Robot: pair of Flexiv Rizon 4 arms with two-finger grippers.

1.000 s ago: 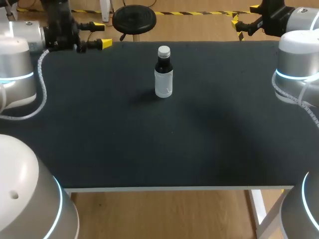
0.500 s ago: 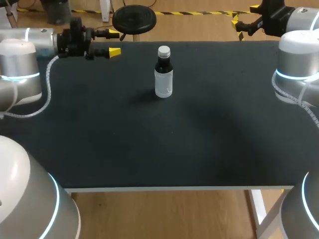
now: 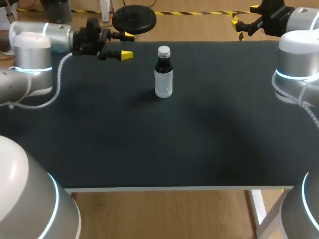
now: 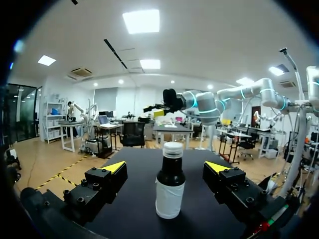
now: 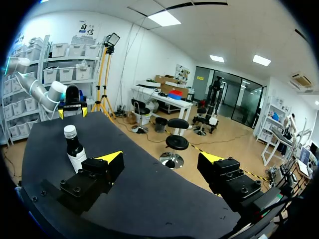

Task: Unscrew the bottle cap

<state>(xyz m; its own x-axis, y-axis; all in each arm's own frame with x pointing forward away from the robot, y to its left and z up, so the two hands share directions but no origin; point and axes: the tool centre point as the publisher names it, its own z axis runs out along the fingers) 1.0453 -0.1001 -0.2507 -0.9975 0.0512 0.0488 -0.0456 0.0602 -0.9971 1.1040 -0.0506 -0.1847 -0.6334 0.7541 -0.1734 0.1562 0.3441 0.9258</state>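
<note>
Looking down from the head view: got a small bottle [image 3: 163, 79] standing upright on the dark tabletop [image 3: 149, 149], toward the far side and roughly mid-width. Has a white cap [image 3: 164, 51] on top, a dark neck and a pale label round the body. Got the left gripper [image 3: 128, 46] near the far edge, off to the bottle's left, fingers spread apart and pointing its way, touching nothing. Can see the right gripper [image 3: 245, 22] out by the far right corner, well apart from the bottle, holding nothing.

Over to the left wrist view: staring right at the bottle [image 4: 170, 191], upright ahead of the gripper [image 4: 166, 167] and lined up with the gap between the wide-apart fingers, no contact. Cap [image 4: 173, 149] on. Can spot the right gripper [image 4: 158, 106] beyond it.

Then the right wrist view: gripper [image 5: 161, 158] spread wide, nothing in it. Got the bottle [image 5: 76, 149] further out across the tabletop, off beside one finger, upright and capped. Can make out the left gripper [image 5: 72, 110] beyond it.
</note>
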